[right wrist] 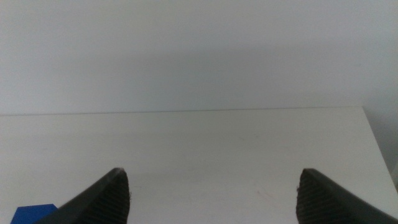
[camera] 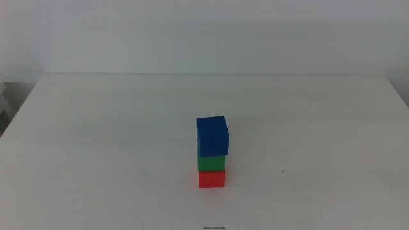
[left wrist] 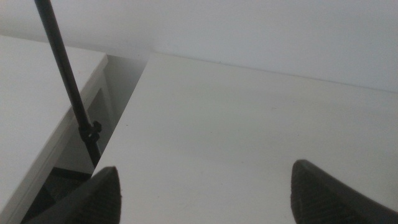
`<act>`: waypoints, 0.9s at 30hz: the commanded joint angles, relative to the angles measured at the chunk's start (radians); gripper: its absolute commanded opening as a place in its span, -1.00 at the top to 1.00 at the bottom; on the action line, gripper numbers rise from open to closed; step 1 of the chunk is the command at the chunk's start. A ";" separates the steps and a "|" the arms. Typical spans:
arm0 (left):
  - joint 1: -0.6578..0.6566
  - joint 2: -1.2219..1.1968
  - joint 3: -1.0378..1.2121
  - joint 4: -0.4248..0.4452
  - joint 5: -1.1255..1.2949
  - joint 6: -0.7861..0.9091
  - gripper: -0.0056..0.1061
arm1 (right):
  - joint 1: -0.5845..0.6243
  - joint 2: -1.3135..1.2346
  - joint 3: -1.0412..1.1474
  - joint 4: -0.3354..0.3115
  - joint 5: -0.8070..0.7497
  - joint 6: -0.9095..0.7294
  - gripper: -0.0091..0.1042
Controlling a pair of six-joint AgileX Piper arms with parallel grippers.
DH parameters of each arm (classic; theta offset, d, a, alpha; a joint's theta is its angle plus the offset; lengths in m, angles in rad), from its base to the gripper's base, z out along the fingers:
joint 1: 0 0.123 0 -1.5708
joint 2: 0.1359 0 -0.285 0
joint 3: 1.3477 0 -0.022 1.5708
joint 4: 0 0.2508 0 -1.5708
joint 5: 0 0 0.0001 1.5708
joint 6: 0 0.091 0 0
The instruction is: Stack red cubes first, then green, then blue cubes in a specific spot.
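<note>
In the middle view a stack of three cubes stands on the white tabletop, a little in front of its centre. The red cube (camera: 211, 179) is at the bottom, the green cube (camera: 211, 163) sits on it, and the blue cube (camera: 212, 136) is on top. Neither arm shows in the middle view. My left gripper (left wrist: 205, 193) is open and empty over bare table near the table's edge. My right gripper (right wrist: 214, 196) is open and empty; a corner of the blue cube (right wrist: 34, 214) shows beside one of its jaws.
The white table (camera: 96, 140) meets a white wall behind it. In the left wrist view the table's edge (left wrist: 127, 112) drops to a gap with a thin black pole (left wrist: 68, 87) and a second white surface beyond it.
</note>
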 commanded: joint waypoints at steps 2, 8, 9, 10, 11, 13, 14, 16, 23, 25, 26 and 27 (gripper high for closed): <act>-0.001 0.002 -0.023 -0.008 -0.073 -0.011 -0.78 | -0.007 -0.010 -0.011 -0.033 -0.075 -0.010 -0.46; -0.001 -0.064 0.031 -0.004 -0.175 -0.011 -0.78 | -0.008 -0.114 0.178 -0.046 -0.274 -0.010 -0.46; -0.001 -0.084 0.059 -0.003 -0.219 -0.011 -0.78 | -0.008 -0.145 0.231 -0.046 -0.332 -0.010 -0.46; -0.001 -0.101 0.084 -0.004 -0.253 -0.011 -0.78 | -0.008 -0.178 0.285 -0.046 -0.386 -0.010 -0.46; -0.001 -0.123 0.117 -0.005 -0.292 -0.011 -0.78 | -0.008 -0.206 0.328 -0.046 -0.423 -0.010 -0.46; -0.001 -0.167 0.181 -0.009 -0.349 -0.011 -0.78 | -0.008 -0.282 0.435 -0.052 -0.490 -0.010 -0.46; -0.001 -0.194 0.217 -0.009 -0.374 -0.011 -0.78 | -0.008 -0.324 0.477 -0.059 -0.506 -0.010 -0.46; -0.001 -0.251 0.295 -0.009 -0.402 -0.011 -0.78 | -0.008 -0.411 0.580 -0.071 -0.521 -0.010 -0.46; -0.001 -0.442 0.558 -0.009 -0.443 -0.011 -0.78 | -0.008 -0.682 0.875 -0.101 -0.512 -0.010 -0.46; -0.001 -0.498 0.631 -0.009 -0.443 -0.011 -0.78 | -0.009 -0.753 0.937 -0.128 -0.491 -0.010 -0.46; -0.001 -0.526 0.665 -0.009 -0.443 -0.011 -0.78 | -0.010 -0.778 0.961 -0.145 -0.478 -0.010 -0.46; -0.001 -0.552 0.698 -0.009 -0.443 -0.011 -0.78 | -0.014 -0.808 0.983 -0.158 -0.460 -0.010 -0.46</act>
